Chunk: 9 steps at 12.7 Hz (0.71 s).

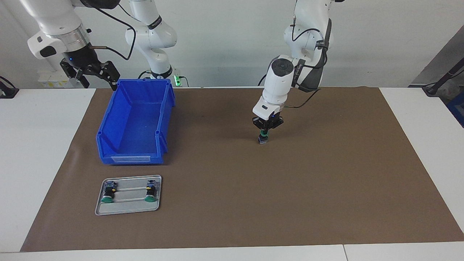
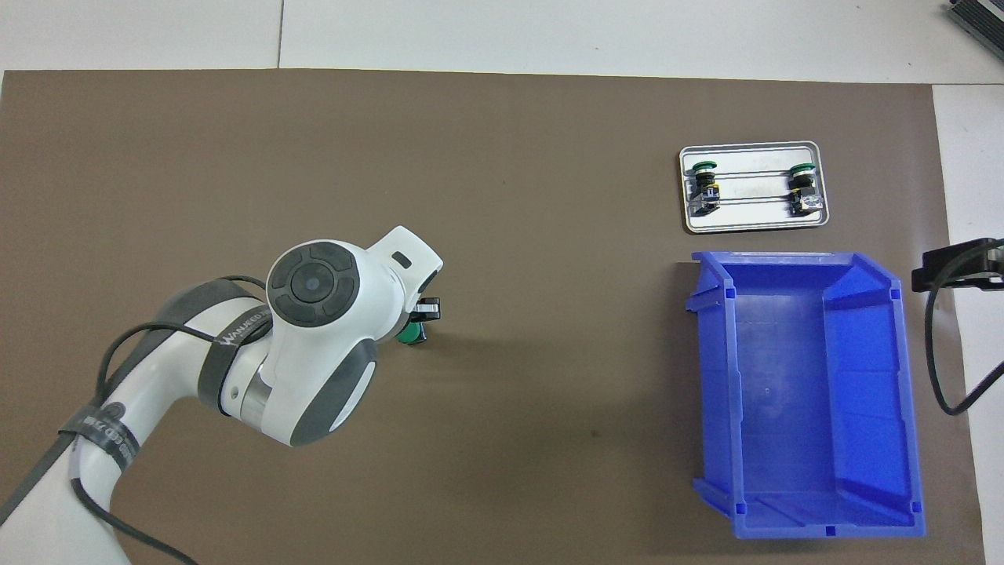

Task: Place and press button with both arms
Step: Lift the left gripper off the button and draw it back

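Two buttons [image 1: 107, 192] lie in the tray [image 1: 127, 209], farther from the robots than the bin [image 1: 134, 119]

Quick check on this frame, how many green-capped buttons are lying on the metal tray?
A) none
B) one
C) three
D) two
D: two buttons lie on the metal tray, while the third button stands below the shut left gripper on the brown mat.
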Available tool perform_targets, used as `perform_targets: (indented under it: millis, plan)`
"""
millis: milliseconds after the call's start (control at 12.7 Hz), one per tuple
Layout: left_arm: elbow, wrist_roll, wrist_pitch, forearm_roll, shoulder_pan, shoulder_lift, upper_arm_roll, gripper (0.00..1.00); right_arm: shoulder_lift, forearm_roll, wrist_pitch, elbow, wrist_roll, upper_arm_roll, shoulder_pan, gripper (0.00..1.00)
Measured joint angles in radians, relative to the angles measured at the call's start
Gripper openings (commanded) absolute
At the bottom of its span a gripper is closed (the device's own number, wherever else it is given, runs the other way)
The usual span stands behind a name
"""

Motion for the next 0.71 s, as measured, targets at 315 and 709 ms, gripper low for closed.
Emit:
perform_targets:
  millis: [315, 709]
  plan:
    - [0.285, 0.113, -0.305, -0.08, 0.117, -0.005, 0.012, 0.05, 0.0, 0.0, 0.0, 0.0, 0.0, 0.0, 0.0, 1.0]
    - [0.388, 0.481, -0.47, -0.052, 0.405, -0.038, 0.031, 0.78, 0.0, 0.001, 0.009, 0.0, 0.0, 0.001, 0.01, 1.0]
